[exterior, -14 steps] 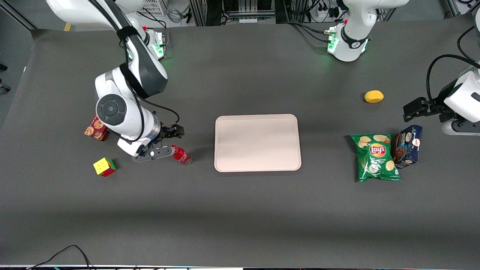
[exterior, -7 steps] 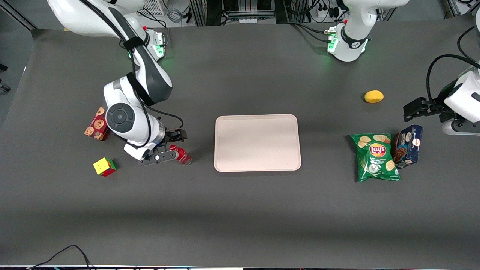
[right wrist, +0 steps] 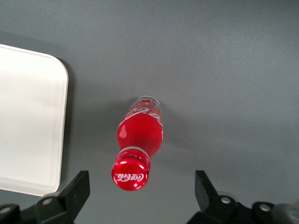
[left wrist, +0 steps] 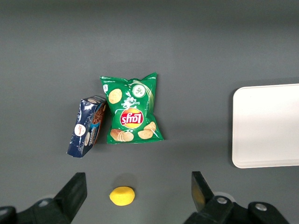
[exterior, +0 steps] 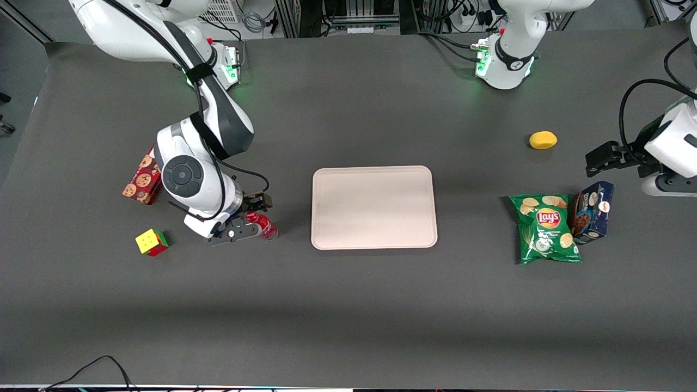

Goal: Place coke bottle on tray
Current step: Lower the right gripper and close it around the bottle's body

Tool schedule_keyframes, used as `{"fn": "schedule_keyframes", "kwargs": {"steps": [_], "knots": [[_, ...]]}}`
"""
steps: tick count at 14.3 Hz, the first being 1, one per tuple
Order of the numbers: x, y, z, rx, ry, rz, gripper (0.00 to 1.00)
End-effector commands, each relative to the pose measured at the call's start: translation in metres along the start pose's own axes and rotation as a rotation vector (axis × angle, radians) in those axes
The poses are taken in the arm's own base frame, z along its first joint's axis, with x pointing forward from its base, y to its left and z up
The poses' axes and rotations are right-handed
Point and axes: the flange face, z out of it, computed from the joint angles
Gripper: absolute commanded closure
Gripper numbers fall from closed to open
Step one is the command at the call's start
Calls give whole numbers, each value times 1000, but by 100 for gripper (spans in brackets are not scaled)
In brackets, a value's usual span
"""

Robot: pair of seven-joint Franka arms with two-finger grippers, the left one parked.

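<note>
Small red plastic coke bottle (right wrist: 139,136): red cap with white script on top, white script label round the shoulder, clear base. Standing upright on the dark grey worktop (exterior: 348,305), not on the tray. Wrist view looks down on it, cap nearest the camera.

Hand (exterior: 251,216) of the right arm is low over the bottle. Fingers spread wide, one dark fingertip (right wrist: 77,186) on each side of the cap, clear gap on both sides, no contact visible. Bottle cap sits roughly midway between the fingers, slightly closer to one of them. In the front view the bottle (exterior: 265,226) pokes out from the hand at about 4 o'clock, most of the cap hidden by the hand body.

Large flat pale pinkish-beige rectangular plastic tray (exterior: 374,207), rounded corners, raised rim: at 3 o'clock from the bottle in the front view, near but apart, strip of bare worktop between. Nothing on it.

Other stuff: multicolour cube (exterior: 151,242) at roughly 9 o'clock from the hand, red cookie box (exterior: 141,181) near the arm's elbow. Green Lay's chip bag (exterior: 546,228), dark blue cookie box (exterior: 593,212) and yellow lemon-like object (exterior: 543,140) sit toward the parked arm's end.
</note>
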Motion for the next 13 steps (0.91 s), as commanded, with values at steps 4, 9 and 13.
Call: {"fn": "schedule_keyframes", "kwargs": {"steps": [4, 9, 13], "knots": [[6, -5, 9, -12, 25, 9, 0], [6, -5, 12, -12, 20, 9, 20], [5, -7, 12, -13, 16, 7, 50]]}}
